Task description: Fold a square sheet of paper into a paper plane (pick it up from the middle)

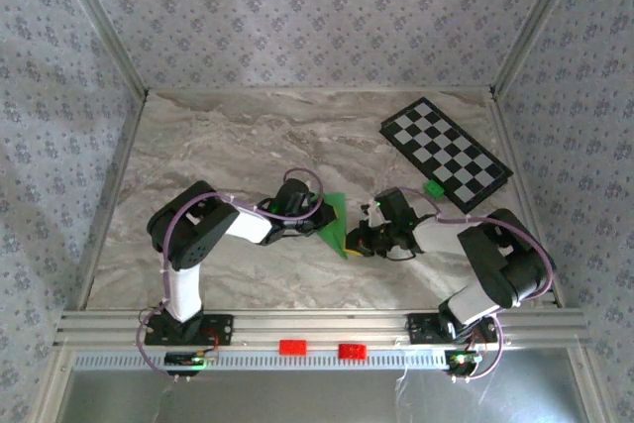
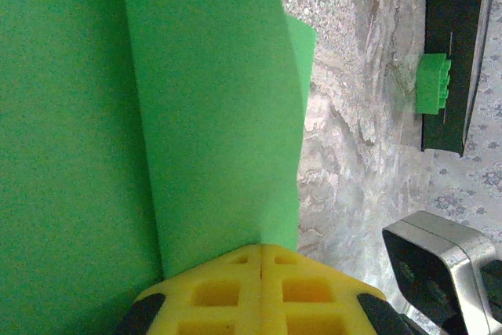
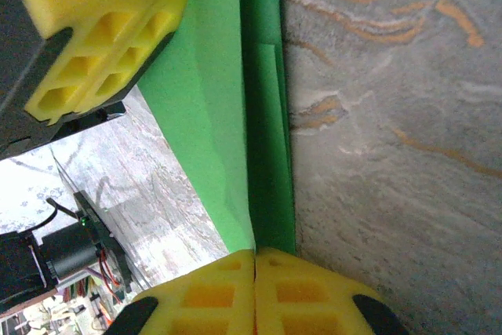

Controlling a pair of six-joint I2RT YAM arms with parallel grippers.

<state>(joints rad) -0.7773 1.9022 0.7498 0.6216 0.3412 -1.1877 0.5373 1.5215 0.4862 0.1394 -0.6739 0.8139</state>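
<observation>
The bright green sheet of paper (image 1: pixel 335 221) is folded into a slim pointed wedge, like a paper plane, and is held up on edge between my two grippers at the table's middle. My left gripper (image 1: pixel 319 219) is shut on one end; in the left wrist view its yellow fingertips (image 2: pixel 235 272) pinch the paper (image 2: pixel 212 115), which spreads away in two layers. My right gripper (image 1: pixel 357 241) is shut on the other end. The right wrist view has its pads (image 3: pixel 227 280) closed on the paper's crease (image 3: pixel 263 154), with the left gripper's yellow fingers (image 3: pixel 102 37) at upper left.
A black-and-white checkered board (image 1: pixel 446 154) lies at the back right, with a small green block (image 1: pixel 433 188) at its near edge; block (image 2: pixel 432 84) and board (image 2: pixel 455 37) also appear in the left wrist view. Two red blocks (image 1: pixel 292 348) sit on the front rail.
</observation>
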